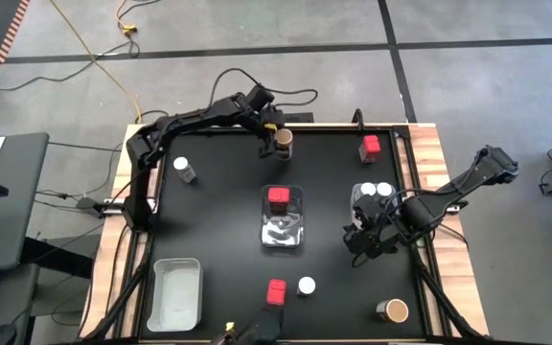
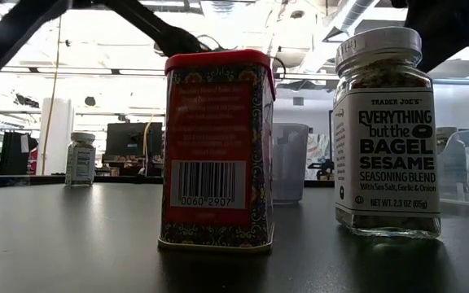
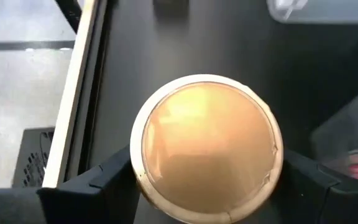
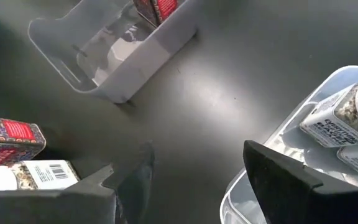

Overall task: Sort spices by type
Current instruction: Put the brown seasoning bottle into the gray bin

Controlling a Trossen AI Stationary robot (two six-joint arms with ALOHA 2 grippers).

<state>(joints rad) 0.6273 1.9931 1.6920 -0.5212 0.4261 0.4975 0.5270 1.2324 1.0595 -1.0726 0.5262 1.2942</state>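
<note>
Left end effector (image 3: 207,186) grips tan-topped jar (image 3: 207,146) — right end effector (image 4: 179,180) empty.

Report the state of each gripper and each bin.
left gripper, jaws shut on the upright tan-lidded jar
right gripper, jaws open, holding nothing
centre bin, holds one red tin
right bin, holds two white-lidded jars
left bin, holds nothing

Counted from overhead: 3 red tins (image 1: 278,196) (image 1: 370,147) (image 1: 276,291), 4 white-lidded jars (image 1: 183,168) (image 1: 306,286) (image 1: 368,190) (image 1: 383,190), 2 tan-topped jars (image 1: 284,139) (image 1: 396,310), 3 clear bins (image 1: 177,292) (image 1: 283,233) (image 1: 362,206), 2 robot arms (image 1: 199,120) (image 1: 448,196).
</note>
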